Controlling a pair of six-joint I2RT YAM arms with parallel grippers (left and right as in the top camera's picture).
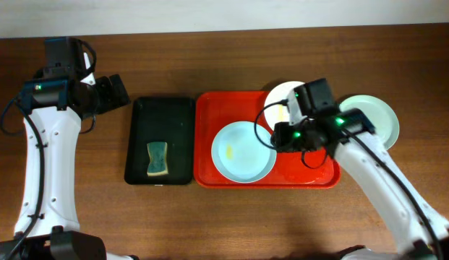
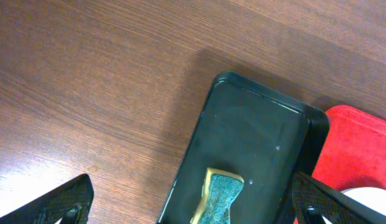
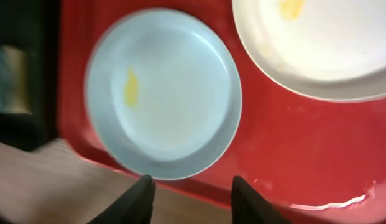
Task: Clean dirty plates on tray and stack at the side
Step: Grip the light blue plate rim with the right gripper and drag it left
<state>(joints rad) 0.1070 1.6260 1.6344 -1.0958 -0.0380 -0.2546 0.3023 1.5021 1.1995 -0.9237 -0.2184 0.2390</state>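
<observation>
The red tray (image 1: 318, 173) holds a pale blue plate (image 1: 244, 152) with a yellow smear at its front left. A white plate (image 1: 282, 97) with a yellow smear leans over the tray's back rim, partly hidden by my right arm. A pale green plate (image 1: 376, 119) lies on the table to the right of the tray. My right gripper (image 1: 280, 135) is open and empty just right of the blue plate. In the right wrist view the gripper (image 3: 193, 196) hovers over the tray's rim (image 3: 292, 143), near the blue plate (image 3: 165, 93) and the white plate (image 3: 317, 43). My left gripper (image 1: 117, 92) is open and empty, left of both trays.
A black tray (image 1: 173, 115) left of the red tray holds a green and yellow sponge (image 1: 157, 159). The left wrist view shows my open left gripper (image 2: 196, 205) above the sponge (image 2: 220, 196), the black tray (image 2: 255, 130) and a corner of the red tray (image 2: 354, 137).
</observation>
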